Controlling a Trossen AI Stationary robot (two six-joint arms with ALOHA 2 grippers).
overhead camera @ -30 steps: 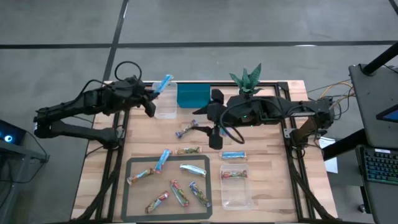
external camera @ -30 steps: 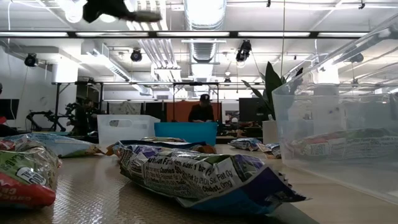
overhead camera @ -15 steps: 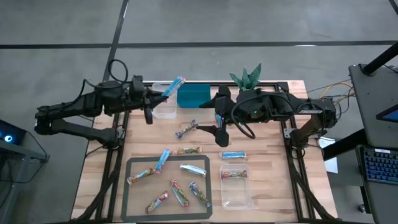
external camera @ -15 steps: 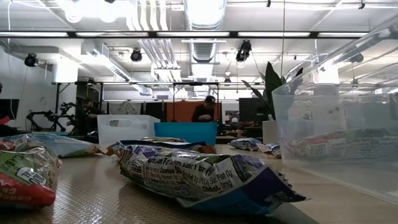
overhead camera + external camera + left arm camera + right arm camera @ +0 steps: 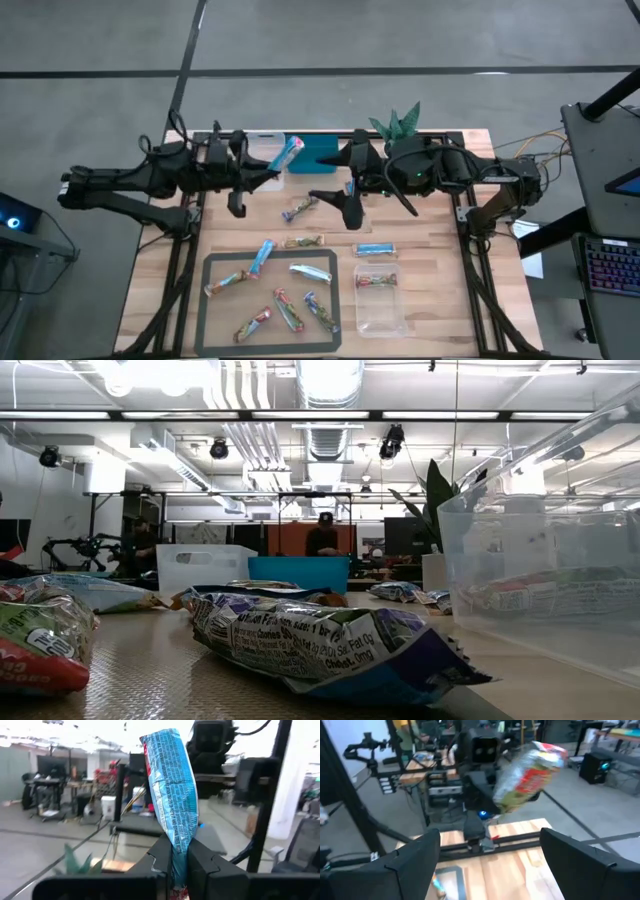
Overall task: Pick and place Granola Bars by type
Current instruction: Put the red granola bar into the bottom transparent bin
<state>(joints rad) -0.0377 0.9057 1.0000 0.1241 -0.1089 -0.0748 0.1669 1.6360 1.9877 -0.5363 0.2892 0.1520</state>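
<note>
My left gripper is shut on a bright blue granola bar, held in the air between the far clear tub and the teal bin. My right gripper hangs open over the table's middle, facing the left one, with nothing between its fingers. It sees the held bar ahead. Several more bars lie flat on the dark mat. One mixed bar lies in the near clear tub. A blue bar and two mixed ones lie on the wood. My left gripper pinches the blue bar's lower end between its two fingers. The fingers come about level from the table's left. The bar runs on past the fingertips along their line, slanting up toward the far right. It is lifted clear of the table and the bins.
A green paper plant stands at the far edge, right of the teal bin. In the low view, bars fill the foreground and the near tub's wall rises at the right. Bare wood lies left of the mat.
My left gripper has gone toward the table's right edge with the blue bar and has tipped up to about level. It has risen out of the low view. The bar has travelled from over the far clear tub to beside the teal bin, still clear of everything.
</note>
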